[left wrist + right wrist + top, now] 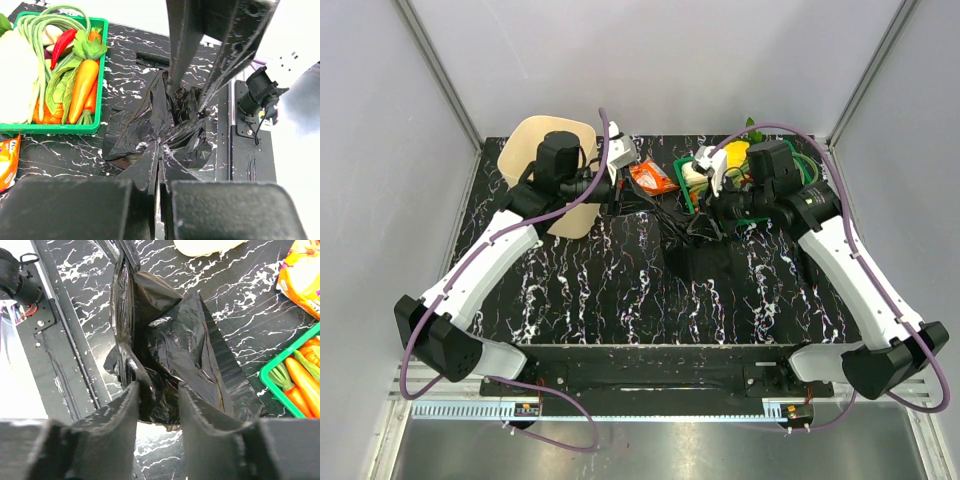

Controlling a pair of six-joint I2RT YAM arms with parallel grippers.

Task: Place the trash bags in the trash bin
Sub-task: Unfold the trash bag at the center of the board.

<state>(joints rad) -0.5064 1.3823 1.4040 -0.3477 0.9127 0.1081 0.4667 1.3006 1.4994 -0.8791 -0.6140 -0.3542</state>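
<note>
Two grippers on one trash bag (165,125); the left gripper (158,160) is pressed together on a thin fold, and the right gripper (157,390) is open around a bunched wad of it; from above, the bag sits mid-table between them, at 3 o'clock from the left one; the trash bin (535,150) stands at the table's 10 o'clock.

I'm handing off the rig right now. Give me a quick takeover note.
Left hand: shut, pinching an edge of the black trash bag.
Right hand: open around a bunch of the same bag.
Bag is between them at mid table, right of the cream trash bin.
Done: bag gripped. Left: carry it over the bin, release.
</note>
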